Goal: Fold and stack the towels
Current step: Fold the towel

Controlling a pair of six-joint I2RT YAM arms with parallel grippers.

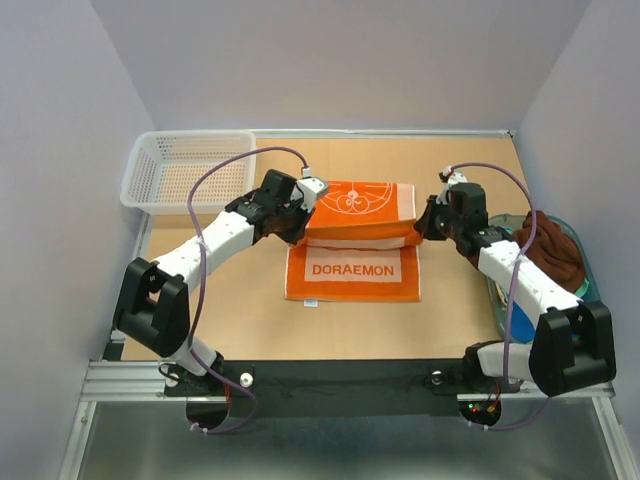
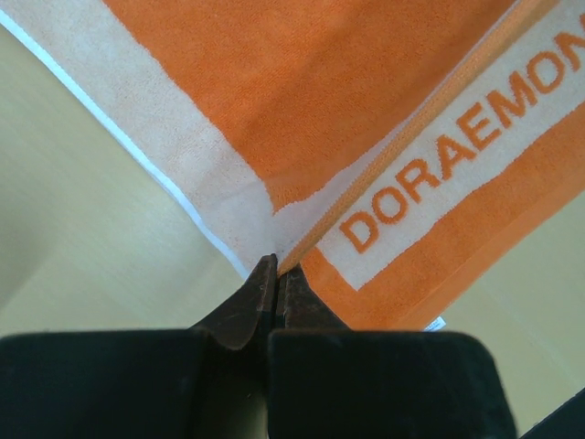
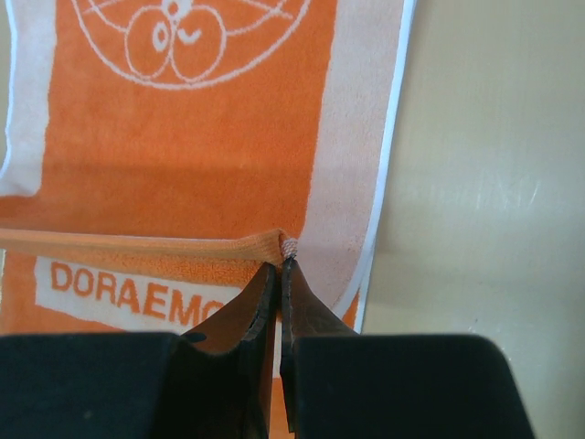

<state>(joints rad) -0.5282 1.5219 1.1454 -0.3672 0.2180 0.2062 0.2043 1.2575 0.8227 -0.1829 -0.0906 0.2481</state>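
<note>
An orange towel (image 1: 352, 272) printed DORAEMON lies mid-table, its far part lifted and doubled toward the front. My left gripper (image 1: 301, 233) is shut on the fold's left corner, and in the left wrist view the tips (image 2: 276, 266) pinch the orange hem of the towel (image 2: 366, 110). At the fold's right corner my right gripper (image 1: 426, 228) is shut too. Its wrist view shows the tips (image 3: 282, 265) clamped on the hem end of the towel (image 3: 201, 155). A dark brown towel (image 1: 549, 250) is heaped in the tub at the right.
A white mesh basket (image 1: 186, 170) stands at the back left. The translucent blue-green tub (image 1: 592, 280) sits by the right edge beside the right arm. Bare wooden tabletop (image 1: 250, 320) surrounds the orange towel.
</note>
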